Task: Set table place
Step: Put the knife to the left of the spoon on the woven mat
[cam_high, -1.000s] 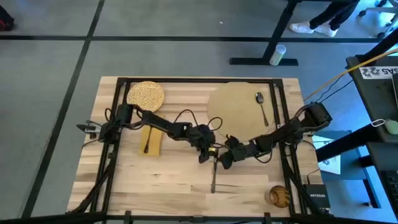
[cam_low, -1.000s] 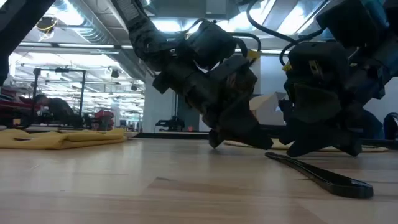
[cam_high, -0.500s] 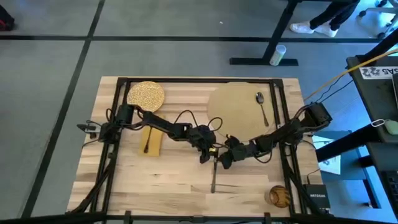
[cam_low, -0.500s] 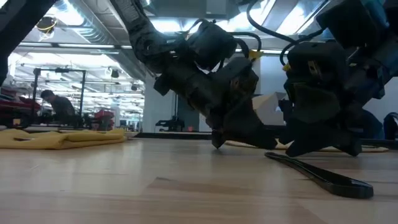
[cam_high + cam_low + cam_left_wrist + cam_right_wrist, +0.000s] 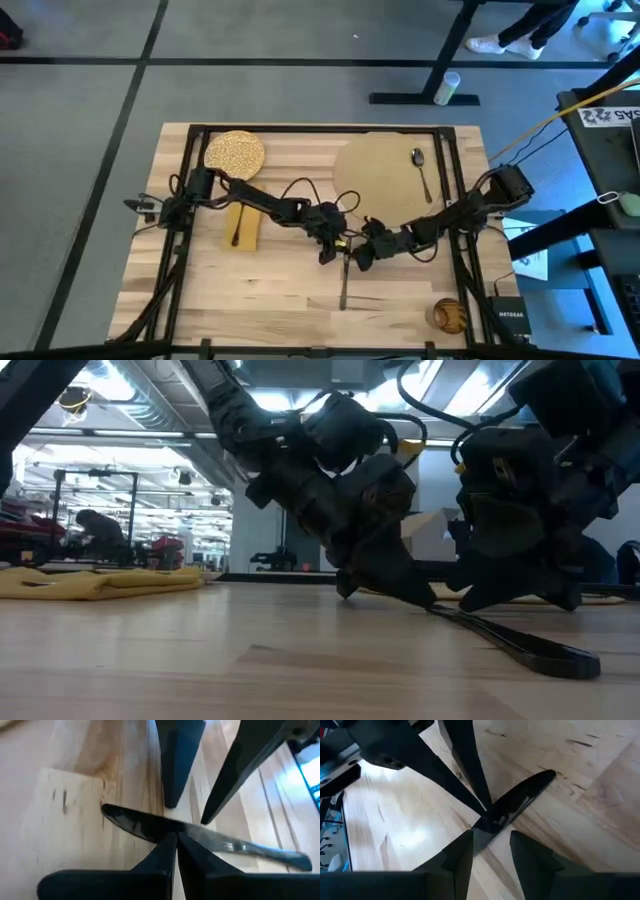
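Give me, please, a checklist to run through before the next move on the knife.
1. Left gripper shut on the knife: ok.
2. Right gripper open, straddling the knife: ok.
3. Knife clear of the table: not ok, its free end rests there.
4. Mat has bare room beside the spoon: ok.
5. Plate on the mat: not ok, it sits apart.

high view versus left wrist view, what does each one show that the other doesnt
Only the high view: the whole table, the speckled plate, the tan mat with a spoon on it, and the yellow napkin. Only the left wrist view: the left tool pinched shut on the knife, and the right tool with its fingers spread either side of it. Both: the two tools meeting over the knife, which lies on bare wood.
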You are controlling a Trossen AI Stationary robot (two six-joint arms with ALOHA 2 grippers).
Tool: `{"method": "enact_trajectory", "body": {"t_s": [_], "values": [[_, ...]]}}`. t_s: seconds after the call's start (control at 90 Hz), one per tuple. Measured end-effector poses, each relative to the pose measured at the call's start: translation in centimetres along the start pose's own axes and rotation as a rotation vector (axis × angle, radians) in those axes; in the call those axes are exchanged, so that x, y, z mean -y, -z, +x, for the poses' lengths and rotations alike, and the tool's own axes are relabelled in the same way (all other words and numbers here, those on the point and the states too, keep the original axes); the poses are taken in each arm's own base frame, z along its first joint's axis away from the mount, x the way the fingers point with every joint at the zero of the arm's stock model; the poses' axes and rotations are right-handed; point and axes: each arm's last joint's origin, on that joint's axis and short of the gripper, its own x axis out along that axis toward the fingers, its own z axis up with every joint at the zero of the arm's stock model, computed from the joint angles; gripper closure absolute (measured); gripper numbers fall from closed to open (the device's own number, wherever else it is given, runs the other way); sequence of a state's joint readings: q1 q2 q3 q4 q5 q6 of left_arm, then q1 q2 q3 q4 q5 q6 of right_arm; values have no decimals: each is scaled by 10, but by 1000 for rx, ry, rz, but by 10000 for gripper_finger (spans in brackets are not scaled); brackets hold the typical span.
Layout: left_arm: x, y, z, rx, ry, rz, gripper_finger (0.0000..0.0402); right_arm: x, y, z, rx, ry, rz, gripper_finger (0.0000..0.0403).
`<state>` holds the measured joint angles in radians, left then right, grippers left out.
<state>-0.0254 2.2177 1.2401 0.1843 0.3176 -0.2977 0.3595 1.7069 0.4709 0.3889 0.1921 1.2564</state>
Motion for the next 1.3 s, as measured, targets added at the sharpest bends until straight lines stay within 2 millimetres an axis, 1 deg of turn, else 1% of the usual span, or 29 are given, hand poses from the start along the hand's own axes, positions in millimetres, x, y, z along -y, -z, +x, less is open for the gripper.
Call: {"method": "enact_trajectory", "body": {"t_s": [0.556, 0.878, 1.3], "values": [[-1, 0, 0, 7, -34, 20, 402, 0, 0, 0, 3, 1, 16, 280], [-2, -1, 0, 10, -39, 26, 402, 3, -9, 2, 1, 13, 57, 280], [-2, -1, 0, 12, -40, 38, 402, 7, -15, 4, 23, 33, 72, 280]]}}
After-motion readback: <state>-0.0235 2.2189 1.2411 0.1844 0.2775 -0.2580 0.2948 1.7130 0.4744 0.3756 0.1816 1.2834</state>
